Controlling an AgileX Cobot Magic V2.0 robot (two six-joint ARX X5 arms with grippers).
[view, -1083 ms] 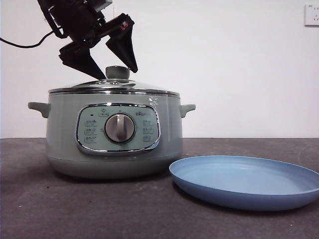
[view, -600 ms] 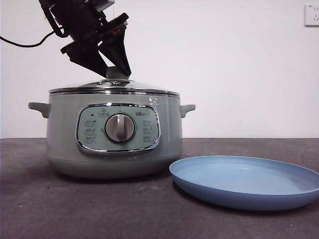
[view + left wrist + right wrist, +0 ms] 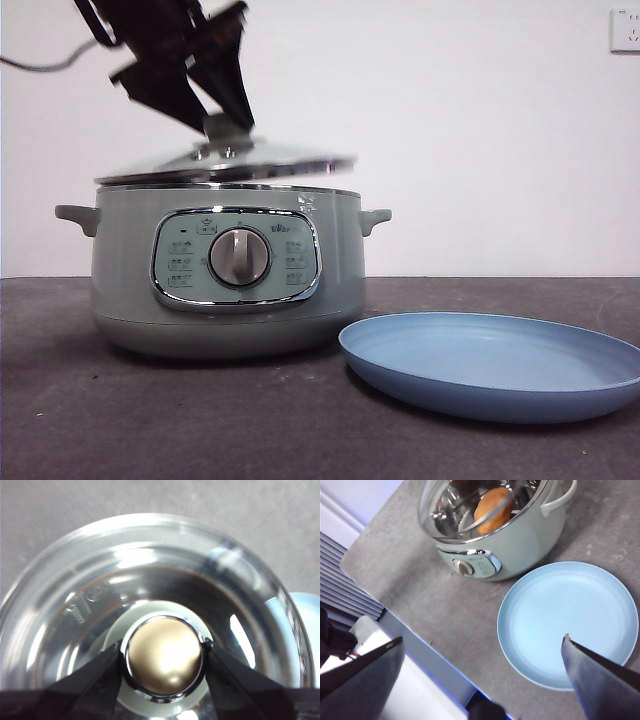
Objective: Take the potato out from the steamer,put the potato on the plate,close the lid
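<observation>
The sage-green steamer (image 3: 225, 275) stands at the left of the table; it also shows in the right wrist view (image 3: 520, 535). My left gripper (image 3: 220, 120) is shut on the knob (image 3: 164, 659) of the glass lid (image 3: 230, 160) and holds the lid tilted, its right side raised off the pot rim. The orange-brown potato (image 3: 492, 509) lies inside the steamer, seen through the lid (image 3: 470, 510) in the right wrist view. The light-blue plate (image 3: 490, 365) lies to the right of the steamer. My right gripper (image 3: 480, 670) is open, high above the plate (image 3: 570, 622).
A dark grey table (image 3: 150, 420) carries everything. A wall socket (image 3: 625, 30) sits at the top right of the white wall. The table's front edge and a white frame (image 3: 385, 645) show in the right wrist view.
My left gripper came down around the lid's knob, shut on it, and has lifted the lid so it tilts off the rim. The plate and steamer have not moved.
</observation>
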